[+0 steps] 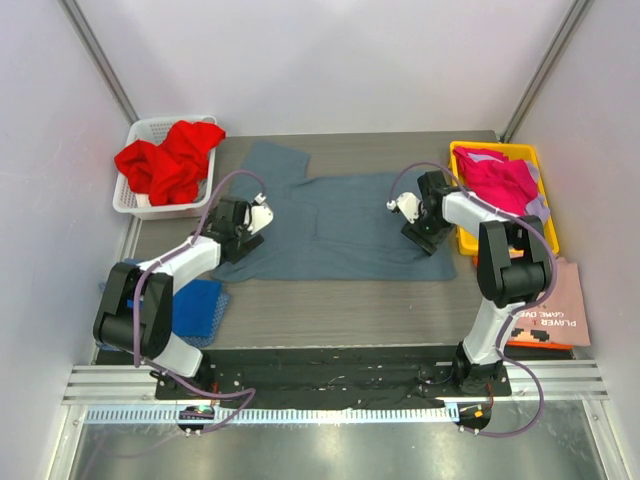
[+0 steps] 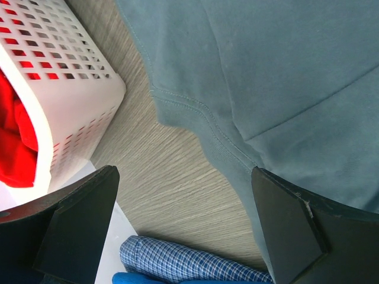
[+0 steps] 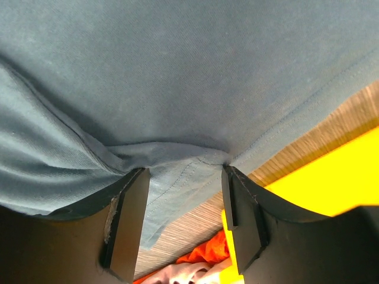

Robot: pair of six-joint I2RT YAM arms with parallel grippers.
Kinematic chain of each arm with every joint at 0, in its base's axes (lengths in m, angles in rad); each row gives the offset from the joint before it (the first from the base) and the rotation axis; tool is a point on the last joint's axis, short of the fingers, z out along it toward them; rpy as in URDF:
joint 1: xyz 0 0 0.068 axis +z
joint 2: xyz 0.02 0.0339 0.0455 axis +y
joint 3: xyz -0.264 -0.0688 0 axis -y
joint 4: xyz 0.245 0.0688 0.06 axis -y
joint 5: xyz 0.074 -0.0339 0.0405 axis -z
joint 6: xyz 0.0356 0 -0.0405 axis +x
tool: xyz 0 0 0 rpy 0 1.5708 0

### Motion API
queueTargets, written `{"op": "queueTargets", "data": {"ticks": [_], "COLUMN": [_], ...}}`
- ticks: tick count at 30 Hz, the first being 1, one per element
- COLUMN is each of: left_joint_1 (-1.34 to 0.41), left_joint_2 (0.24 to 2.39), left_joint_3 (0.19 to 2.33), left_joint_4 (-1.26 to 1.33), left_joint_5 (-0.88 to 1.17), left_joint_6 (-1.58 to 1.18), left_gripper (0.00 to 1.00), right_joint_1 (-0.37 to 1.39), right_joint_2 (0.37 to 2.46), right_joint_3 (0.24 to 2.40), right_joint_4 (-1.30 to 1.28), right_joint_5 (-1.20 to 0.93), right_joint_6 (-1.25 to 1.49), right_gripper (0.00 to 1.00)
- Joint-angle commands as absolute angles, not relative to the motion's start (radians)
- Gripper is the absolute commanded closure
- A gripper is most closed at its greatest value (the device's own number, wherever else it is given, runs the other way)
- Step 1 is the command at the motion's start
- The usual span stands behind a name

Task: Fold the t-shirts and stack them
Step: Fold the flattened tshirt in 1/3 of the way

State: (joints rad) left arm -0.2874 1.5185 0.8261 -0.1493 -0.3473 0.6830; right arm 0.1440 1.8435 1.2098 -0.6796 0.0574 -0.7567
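1. Red cloth comes first on the far left: a red t-shirt (image 1: 170, 160) is heaped in the white basket (image 1: 135, 200), well apart from both grippers. A royal blue t-shirt (image 1: 197, 305) lies by the left arm's base.
2. The left gripper (image 2: 184, 172) has its fingers spread wide and holds nothing. It hangs mostly over the bare table (image 2: 172, 195). The stitched hem of the slate blue-grey t-shirt (image 1: 345, 225) crosses only the right-hand part of its gap, and the cloth runs off under the finger on that side.
3. The slate shirt lies flat in the middle of the table, its long run going from one arm to the other, with a sleeve pointing to the far left corner.
4. The right gripper (image 3: 185, 170) sits on the shirt's right edge. Its fingers stand apart with a puckered fold of hem gathered between the tips, not yet clamped.
5. A magenta t-shirt (image 1: 495, 178) fills the yellow tray (image 1: 540, 165), and a pale pink t-shirt (image 1: 562, 300) lies nearer.

Judging from this, the right arm is the better placed. For a two-handed fold, the left gripper would have to shift towards the shirt before closing.
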Motion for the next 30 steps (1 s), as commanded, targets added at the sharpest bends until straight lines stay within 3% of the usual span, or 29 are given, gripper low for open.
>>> {"op": "queueTargets", "data": {"ticks": [1, 15, 30], "left_joint_1": [-0.287, -0.296, -0.305], "left_joint_2": [1.502, 1.407, 1.614], "left_joint_3": [0.828, 0.864, 0.891], "left_joint_4": [-0.094, -0.239, -0.201], "left_joint_5": [-0.353, -0.198, -0.164], "left_joint_6": [0.663, 0.545, 0.514], "left_gripper": [0.00, 0.00, 0.00], "right_joint_1": [0.121, 0.124, 0.124], "right_joint_2": [1.801, 1.574, 1.558], "right_joint_3": [1.186, 1.128, 0.965], "right_joint_4": [-0.618, -0.643, -0.462], "right_joint_5": [0.132, 0.014, -0.064], "right_joint_6": [-0.755, -0.623, -0.565], "right_gripper": [0.41, 0.34, 0.32]}}
